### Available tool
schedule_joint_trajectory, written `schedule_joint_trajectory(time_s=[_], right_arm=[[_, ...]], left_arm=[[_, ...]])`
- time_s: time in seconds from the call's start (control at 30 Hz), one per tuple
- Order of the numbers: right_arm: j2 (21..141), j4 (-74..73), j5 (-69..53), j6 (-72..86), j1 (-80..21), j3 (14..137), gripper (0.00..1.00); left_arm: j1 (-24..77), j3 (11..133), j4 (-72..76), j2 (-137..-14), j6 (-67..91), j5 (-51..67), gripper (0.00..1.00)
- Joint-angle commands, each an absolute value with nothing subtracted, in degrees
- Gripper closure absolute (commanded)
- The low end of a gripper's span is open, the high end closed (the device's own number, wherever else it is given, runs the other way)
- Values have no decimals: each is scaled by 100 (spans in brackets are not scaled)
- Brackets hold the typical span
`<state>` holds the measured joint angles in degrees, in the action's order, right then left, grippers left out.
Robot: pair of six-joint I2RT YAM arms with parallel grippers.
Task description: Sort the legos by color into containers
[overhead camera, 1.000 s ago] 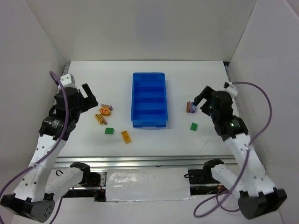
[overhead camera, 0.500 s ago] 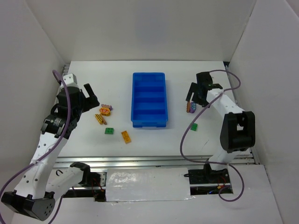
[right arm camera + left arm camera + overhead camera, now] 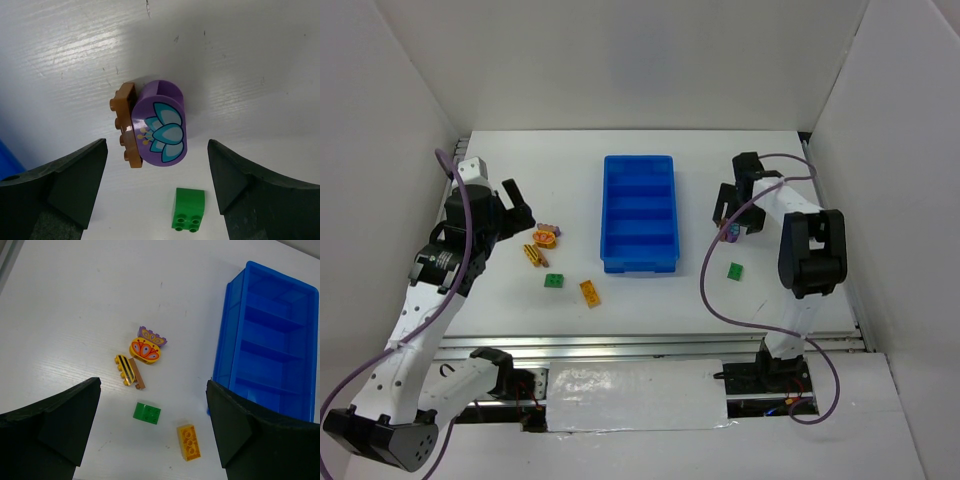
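Observation:
The blue tray [image 3: 638, 213] with its row of compartments stands mid-table, and no bricks show in it. Left of it lie an orange flower brick [image 3: 145, 350] against a purple one [image 3: 152, 336], a yellow-black striped brick [image 3: 125, 369] beside a brown plate [image 3: 136, 374], a green brick [image 3: 147, 413] and an orange brick [image 3: 188, 442]. My left gripper [image 3: 520, 208] is open above this group. Right of the tray, a purple flower brick [image 3: 160, 127] sits against a brown plate [image 3: 126, 125], with a green brick [image 3: 189, 209] nearby. My right gripper [image 3: 732, 218] hovers open over them.
White walls enclose the table on the left, back and right. The tray's near left corner [image 3: 220, 390] is partly hidden by my left gripper's right finger [image 3: 250, 435] in the left wrist view. A purple cable [image 3: 715, 290] loops from the right arm over the table's front right.
The right arm has folded back, and its gripper moved a little left to sit over the purple brick. The left arm has barely moved. No brick has moved.

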<state>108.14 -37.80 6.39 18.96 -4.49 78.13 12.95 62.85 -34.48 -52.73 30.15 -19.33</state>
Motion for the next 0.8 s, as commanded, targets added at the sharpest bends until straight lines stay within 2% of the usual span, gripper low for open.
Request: schedule_joint_trajectory(time_s=[0.0,0.2,0.37,0.77], right_arm=[[10915,-3990,685,1837,-536,8059,12],[11171,-4201,695,1881,-554,8183,18],[11224,-4192,677,1758,-598,8226,28],[11663,-4412,484,1188,-721,8815,21]], left_arm=[[1301,6293,-3199,-5265,2936,-1828,0],[1301,6284,-3191,-5247,2936,-1846,1],[1301,6284,-3199,-5238,2927,-1846,0],[1301,6267,-3164,-5308,2900,-1767,0]])
